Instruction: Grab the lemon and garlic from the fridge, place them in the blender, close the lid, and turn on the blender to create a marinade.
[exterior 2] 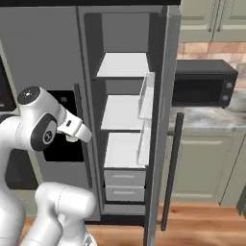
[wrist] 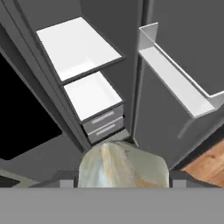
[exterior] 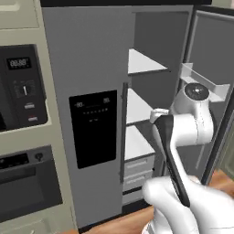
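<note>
1. The fridge (exterior: 87, 59) is seen with its right-hand door (exterior 2: 161, 120) swung open and its left-hand door, bearing the black display panel (exterior: 93, 128), shut.
2. Three white shelves (exterior 2: 124, 65) are stacked inside the open compartment, with two grey drawers (exterior 2: 124, 185) set below the lowest shelf.
3. Nothing can be made out lying on the shelves from the base views or the hand view.
4. White bins (wrist: 175, 78) are fixed to the inner face of the open door.
5. The white arm (exterior: 187, 123) is raised in front of the fridge, near the open compartment's lower front edge.
6. In the hand view, a pale, whitish bulb-like object, taken to be the garlic (wrist: 122, 168), is seen at the bottom edge where the fingertips sit.
7. The garlic appears to be gripped between the jaws, which are set only part-way apart around it; the fingertips themselves are hidden by it.
8. The lemon cannot be made out.
9. A black microwave (exterior 2: 204, 84) is seen on the counter (exterior 2: 211, 120) to the right of the fridge, above wooden flooring (exterior 2: 202, 226).
</note>
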Available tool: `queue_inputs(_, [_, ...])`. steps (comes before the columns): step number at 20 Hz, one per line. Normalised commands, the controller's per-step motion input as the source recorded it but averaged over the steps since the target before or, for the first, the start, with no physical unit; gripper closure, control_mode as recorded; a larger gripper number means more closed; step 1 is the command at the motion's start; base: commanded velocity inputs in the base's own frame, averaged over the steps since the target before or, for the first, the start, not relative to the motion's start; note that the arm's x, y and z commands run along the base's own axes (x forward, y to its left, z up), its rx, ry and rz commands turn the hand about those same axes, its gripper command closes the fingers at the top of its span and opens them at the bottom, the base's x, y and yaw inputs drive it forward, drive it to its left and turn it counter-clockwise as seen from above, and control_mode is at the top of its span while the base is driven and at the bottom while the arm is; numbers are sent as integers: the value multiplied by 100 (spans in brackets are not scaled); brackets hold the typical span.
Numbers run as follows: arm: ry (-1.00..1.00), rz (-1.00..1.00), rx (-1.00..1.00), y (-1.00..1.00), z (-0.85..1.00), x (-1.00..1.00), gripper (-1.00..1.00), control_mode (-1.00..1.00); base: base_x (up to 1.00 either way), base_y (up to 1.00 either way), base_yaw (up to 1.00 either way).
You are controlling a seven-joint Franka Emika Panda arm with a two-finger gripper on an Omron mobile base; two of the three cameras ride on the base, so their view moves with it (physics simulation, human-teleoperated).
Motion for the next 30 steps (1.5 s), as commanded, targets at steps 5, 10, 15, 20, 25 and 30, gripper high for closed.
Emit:
queue_inputs(5, [0, 0, 0, 0, 0, 0, 100, 100, -88, 0, -73])
queue_inputs(10, [0, 0, 0, 0, 0, 0, 100, 100, -52, -1, -86])
queue_inputs(15, [0, 0, 0, 0, 0, 0, 100, 100, -26, -24, -84])
queue_inputs(20, [0, 0, 0, 0, 0, 0, 100, 100, 2, -51, -86])
queue_inputs(25, [0, 0, 0, 0, 0, 0, 100, 100, 56, -47, -71])
queue_inputs(30, [0, 0, 0, 0, 0, 0, 100, 100, 97, -37, -41])
